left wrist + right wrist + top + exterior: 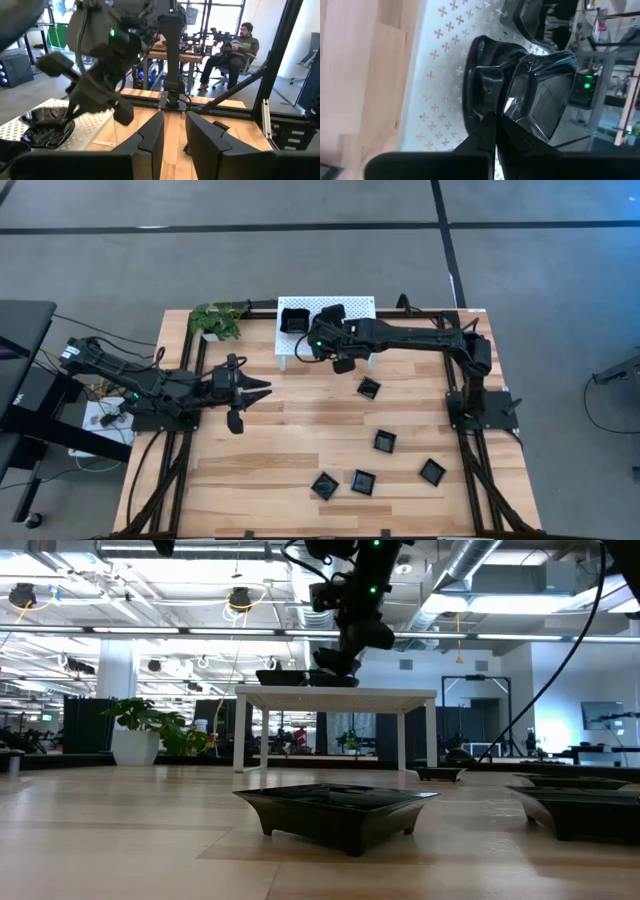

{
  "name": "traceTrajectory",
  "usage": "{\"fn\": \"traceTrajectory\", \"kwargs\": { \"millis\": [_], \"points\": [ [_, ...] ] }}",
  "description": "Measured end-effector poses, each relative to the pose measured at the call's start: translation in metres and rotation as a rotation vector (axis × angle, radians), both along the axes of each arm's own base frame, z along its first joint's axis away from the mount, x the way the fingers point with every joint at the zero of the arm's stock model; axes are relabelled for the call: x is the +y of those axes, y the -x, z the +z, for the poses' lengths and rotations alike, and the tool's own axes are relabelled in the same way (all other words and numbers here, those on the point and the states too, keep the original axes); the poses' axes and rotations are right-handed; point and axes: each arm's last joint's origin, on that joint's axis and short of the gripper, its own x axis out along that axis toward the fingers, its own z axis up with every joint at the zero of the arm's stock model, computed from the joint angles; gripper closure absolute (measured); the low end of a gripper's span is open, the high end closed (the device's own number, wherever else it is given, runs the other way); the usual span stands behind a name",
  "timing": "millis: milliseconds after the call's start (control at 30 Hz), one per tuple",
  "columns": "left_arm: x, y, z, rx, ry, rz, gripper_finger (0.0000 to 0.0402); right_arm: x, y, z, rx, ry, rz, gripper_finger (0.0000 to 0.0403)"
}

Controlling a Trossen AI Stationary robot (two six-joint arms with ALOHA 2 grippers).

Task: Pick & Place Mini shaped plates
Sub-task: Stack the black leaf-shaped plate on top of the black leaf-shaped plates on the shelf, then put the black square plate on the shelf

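Several glossy black mini shaped plates lie flat on the wooden table: (369, 389), (385, 442), (432, 471), (363, 482), (324, 485). More sit on the white perforated rack (360, 307) at the far edge, among them a square one (295, 320). My right gripper (322, 340) reaches over the rack and is shut on a plate (487, 95) there. It shows above the rack top in the low view (338, 658). My left gripper (262, 392) hovers open over the table's left part, pointing right and touching nothing. My right gripper pinches the rim of a black plate (492, 112) between its two fingers (485, 132), coming from above. The plate rests on the rack top, with a second plate (547, 95) overlapping it. The fingers themselves hide how far back the rim reaches.
A potted plant (218, 320) stands at the far left corner beside the rack. Black frame rails (470, 440) run along the table's sides. One plate (335, 805) sits close to the low camera. A person (235, 50) sits beyond the table.
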Motion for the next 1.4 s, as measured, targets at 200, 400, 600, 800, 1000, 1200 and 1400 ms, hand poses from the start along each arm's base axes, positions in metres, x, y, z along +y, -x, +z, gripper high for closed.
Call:
{"fn": "traceTrajectory", "kwargs": {
  "millis": [200,400,600,800,1000,1200,1400],
  "points": [
    [0.000,0.000,0.002,-0.016,0.006,0.000,0.0320,-0.002,-0.001,-0.001,-0.050,-0.041,-0.042,0.0402],
    [0.000,0.000,0.002,-0.019,0.008,0.000,0.0320,-0.008,0.000,-0.002,-0.087,-0.082,-0.087,0.0401],
    [0.000,0.000,0.002,-0.021,0.009,0.000,0.0320,-0.013,0.000,-0.002,-0.095,-0.089,-0.096,0.0376],
    [0.000,0.000,0.002,-0.022,0.009,0.000,0.0320,-0.013,-0.001,-0.001,-0.106,-0.087,-0.095,0.0324],
    [0.000,0.000,0.002,-0.022,0.009,0.000,0.0320,-0.002,-0.003,-0.001,-0.108,-0.073,-0.082,0.0279],
    [0.000,0.000,0.002,-0.022,0.009,0.000,0.0320,0.028,-0.006,0.009,-0.062,0.085,-0.041,0.0242],
    [0.000,0.000,0.002,-0.028,0.052,0.000,0.0320,0.053,0.011,0.052,-0.067,0.176,-0.084,0.0223]
  ]
}}
